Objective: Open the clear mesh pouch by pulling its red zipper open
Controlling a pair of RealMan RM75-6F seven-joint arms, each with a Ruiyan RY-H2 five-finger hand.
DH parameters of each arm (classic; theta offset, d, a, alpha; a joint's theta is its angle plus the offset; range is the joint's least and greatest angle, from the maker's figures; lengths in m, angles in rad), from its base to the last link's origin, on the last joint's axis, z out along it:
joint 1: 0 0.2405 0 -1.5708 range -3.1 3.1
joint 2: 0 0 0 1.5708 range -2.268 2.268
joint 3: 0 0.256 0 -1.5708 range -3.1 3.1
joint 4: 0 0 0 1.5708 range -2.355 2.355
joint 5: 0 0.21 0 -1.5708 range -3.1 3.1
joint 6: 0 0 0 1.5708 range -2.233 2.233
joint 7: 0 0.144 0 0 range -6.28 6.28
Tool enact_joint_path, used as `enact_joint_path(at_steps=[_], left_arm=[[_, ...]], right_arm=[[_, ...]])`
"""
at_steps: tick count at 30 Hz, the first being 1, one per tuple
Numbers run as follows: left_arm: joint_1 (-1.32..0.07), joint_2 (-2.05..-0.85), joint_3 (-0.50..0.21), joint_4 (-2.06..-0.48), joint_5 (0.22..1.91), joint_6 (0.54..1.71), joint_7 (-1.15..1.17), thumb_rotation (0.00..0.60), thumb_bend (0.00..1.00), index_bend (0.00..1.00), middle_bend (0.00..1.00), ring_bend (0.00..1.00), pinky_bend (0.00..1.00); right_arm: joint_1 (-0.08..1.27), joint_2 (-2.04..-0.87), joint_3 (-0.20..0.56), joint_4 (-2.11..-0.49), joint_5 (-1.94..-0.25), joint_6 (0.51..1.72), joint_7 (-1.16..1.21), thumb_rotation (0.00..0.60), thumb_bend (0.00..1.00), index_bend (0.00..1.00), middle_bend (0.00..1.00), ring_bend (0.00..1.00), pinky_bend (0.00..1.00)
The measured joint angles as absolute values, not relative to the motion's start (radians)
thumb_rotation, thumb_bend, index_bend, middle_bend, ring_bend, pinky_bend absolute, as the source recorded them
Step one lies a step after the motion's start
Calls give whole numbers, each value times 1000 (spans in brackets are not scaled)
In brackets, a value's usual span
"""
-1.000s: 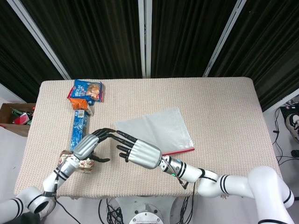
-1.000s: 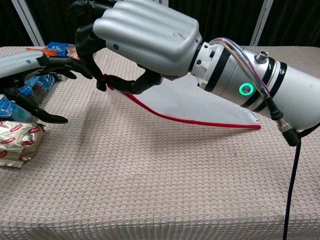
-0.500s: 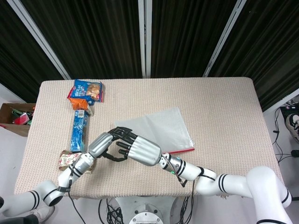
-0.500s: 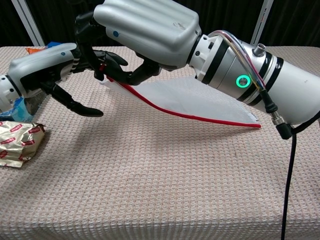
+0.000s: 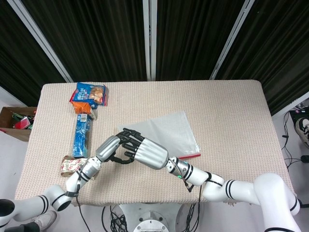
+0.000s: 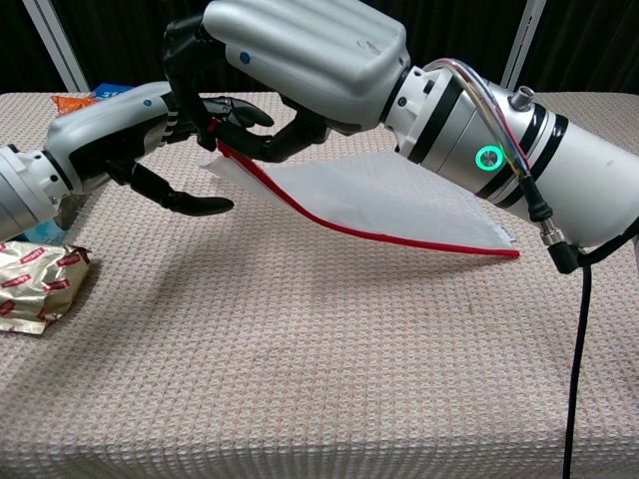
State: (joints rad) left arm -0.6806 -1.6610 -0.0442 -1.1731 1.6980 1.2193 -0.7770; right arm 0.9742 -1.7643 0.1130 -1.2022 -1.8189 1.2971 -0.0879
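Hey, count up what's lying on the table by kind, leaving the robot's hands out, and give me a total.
Mesh pouch with red zipper: 1
Snack bags: 2
Blue wrapped packet: 1
Gold foil packet: 1
Total: 5

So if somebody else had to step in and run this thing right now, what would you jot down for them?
Right robot hand: holds the near-left corner of the clear mesh pouch lifted off the table.
Left robot hand: fingers at that same corner, by the end of the red zipper; whether it has the pull is hidden.
Pouch: far-right end still resting on the cloth.
Done: corner raised, both hands at the zipper end.
Left: zipper looks shut along its whole edge; pinch the pull and draw it open.
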Motion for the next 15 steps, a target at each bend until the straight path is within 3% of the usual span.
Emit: enact_joint_path(at_steps=[15], left_arm=[[-696,-1668,-21,-1169,1685,1222,-804,600,282,527,183,99,158]], right_arm=[[975,-1779,112,-1167,-1822,1314,-52,600,530,961,325,49,0]])
